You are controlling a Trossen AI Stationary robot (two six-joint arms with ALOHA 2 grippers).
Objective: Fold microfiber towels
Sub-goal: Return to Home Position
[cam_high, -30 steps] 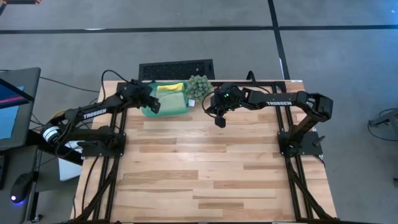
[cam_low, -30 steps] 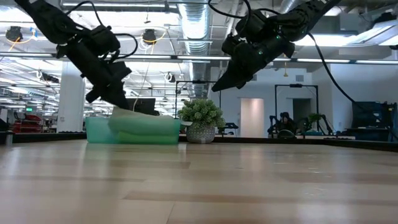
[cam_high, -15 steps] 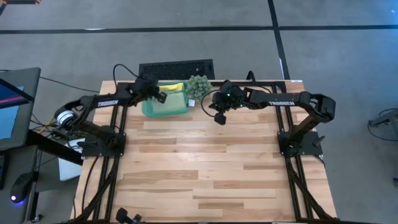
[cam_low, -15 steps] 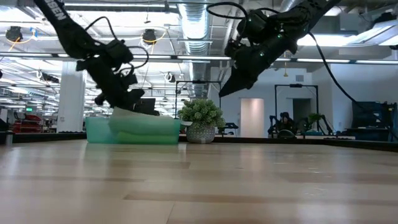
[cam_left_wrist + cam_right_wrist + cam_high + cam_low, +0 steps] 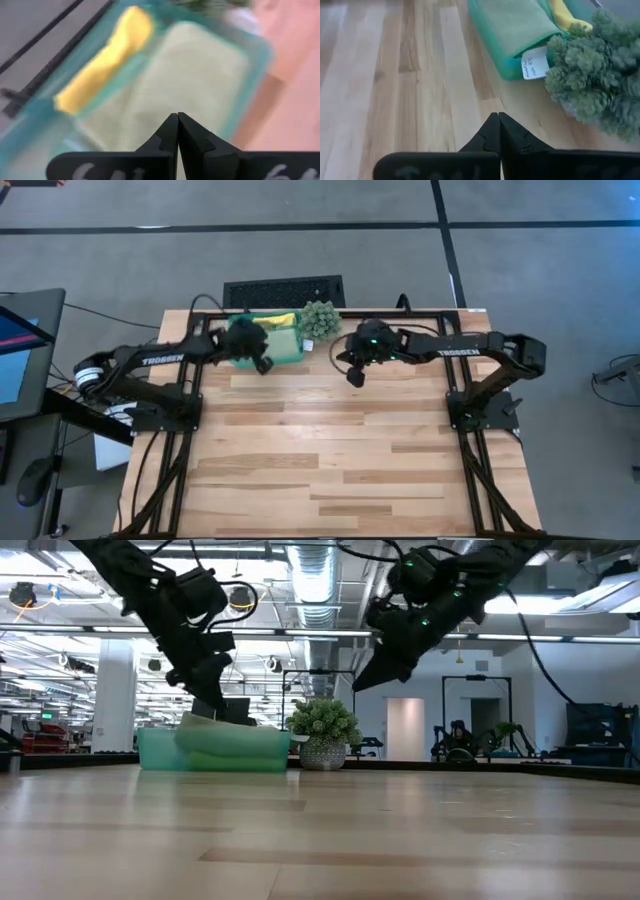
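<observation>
A teal tray [image 5: 292,358] stands at the table's far edge, left of centre. In it lie folded microfiber towels: a pale green one [image 5: 200,75] on top and a yellow one [image 5: 105,65] along the tray's far side. My left gripper [image 5: 264,365] is shut and hovers over the tray's near left part, empty, with its tips above the pale green towel [image 5: 520,22]. My right gripper [image 5: 353,377] is shut and empty. It hangs over bare wood, right of the tray and on the near side of the spiky plant [image 5: 319,318].
The spiky green plant [image 5: 592,75] stands right beside the tray's right end, which carries a white label [image 5: 535,62]. A black slotted panel [image 5: 283,290] lies beyond the table's far edge. The near part of the wooden table [image 5: 330,460] is bare.
My left gripper, still shut, has shifted slightly over the tray, risen a little and rolled about its own axis. My right gripper has stayed nearly in place, turning slightly. The towels and tray have not moved.
</observation>
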